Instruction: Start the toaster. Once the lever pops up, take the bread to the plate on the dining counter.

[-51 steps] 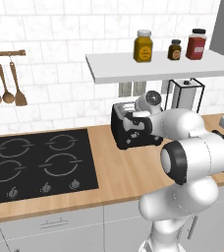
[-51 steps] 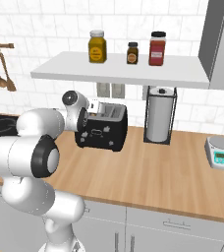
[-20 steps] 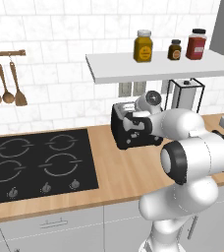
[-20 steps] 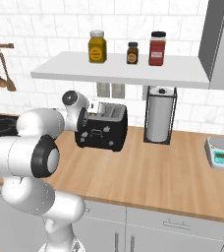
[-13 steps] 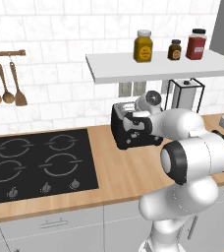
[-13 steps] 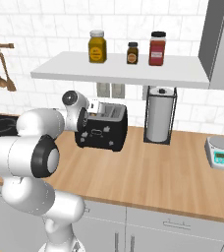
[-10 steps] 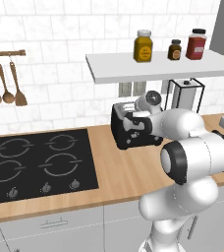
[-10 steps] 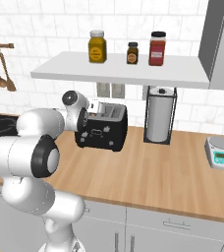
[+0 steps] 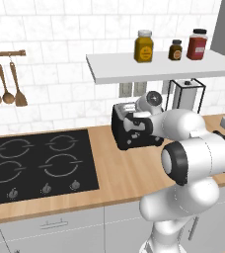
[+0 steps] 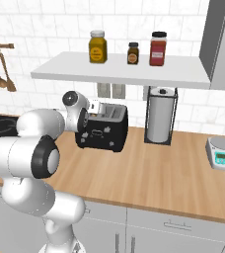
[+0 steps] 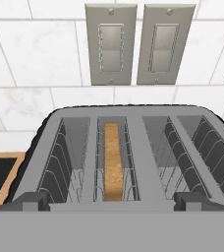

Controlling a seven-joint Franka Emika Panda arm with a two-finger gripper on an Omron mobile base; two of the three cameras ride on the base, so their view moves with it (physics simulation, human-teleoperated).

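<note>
The black four-slot toaster point(image 9: 134, 132) point(image 10: 103, 130) point(image 11: 128, 123) stands on the wood worktop against the tiled wall. The bread point(image 11: 113, 166) sits on edge, sunk in the second slot from the left in the hand view. My gripper point(image 11: 113, 203) hovers just above the toaster's near edge, open, with its fingertips point(image 11: 31, 201) spread wide and nothing between them. In the left base view the gripper point(image 9: 135, 121) is at the toaster's front top; in the right base view the gripper point(image 10: 86, 117) is at the toaster's left end. The plate and the dining counter are out of view.
A black hob point(image 9: 33, 165) lies left of the toaster. A paper towel holder point(image 10: 159, 121) stands to its right, a kitchen scale point(image 10: 222, 153) farther right. A shelf point(image 10: 119, 69) with three jars hangs overhead. Two wall switches point(image 11: 133, 44) sit behind the toaster.
</note>
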